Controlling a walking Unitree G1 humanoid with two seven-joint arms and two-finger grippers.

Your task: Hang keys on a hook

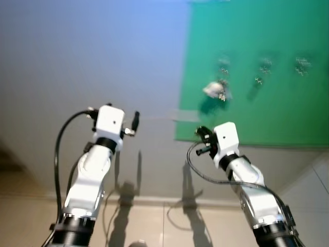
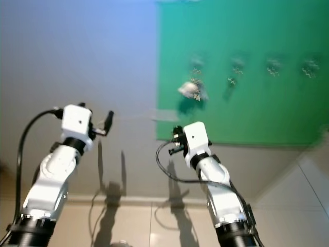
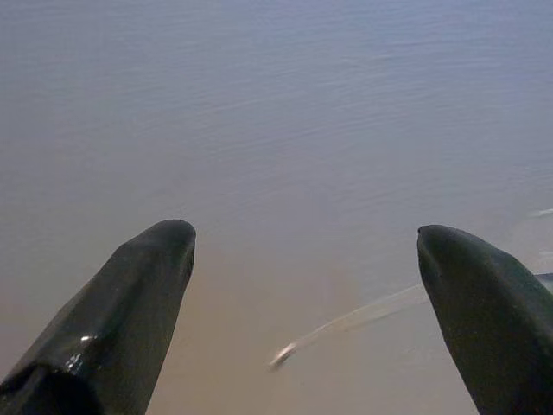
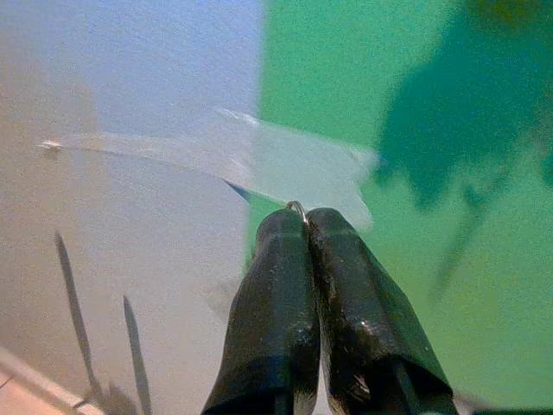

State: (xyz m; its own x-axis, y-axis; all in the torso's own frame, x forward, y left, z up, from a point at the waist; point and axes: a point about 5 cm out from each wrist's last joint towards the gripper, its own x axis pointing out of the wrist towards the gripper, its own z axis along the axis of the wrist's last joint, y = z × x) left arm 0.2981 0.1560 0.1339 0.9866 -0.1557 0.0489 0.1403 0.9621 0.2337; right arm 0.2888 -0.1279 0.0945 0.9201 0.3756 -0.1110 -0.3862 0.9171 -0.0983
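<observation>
Keys, a pale bunch with something whitish on it, hang near the left edge of the green board. They sit just under the first hook in the row along the board's upper part and throw a dark shadow below themselves. From here they look to be on that hook already, though blur keeps me from seeing the ring over it. Two more hooks carry small dangling bits I can't make out.

My right gripper is up by the board's lower left corner, below the keys and apart from them. Its fingers are pressed tight together on a tiny metal loop, which the arm is still carrying. My left gripper is raised toward the bare wall well off the board's left edge, fingers spread wide and holding nothing, which I read as simply keeping it out of the way.

The head views give me the whole row of hooks and both arms. The right wrist view adds a clear tape strip across the board's left edge and a tiny metal loop at the fingertips that I can't identify
</observation>
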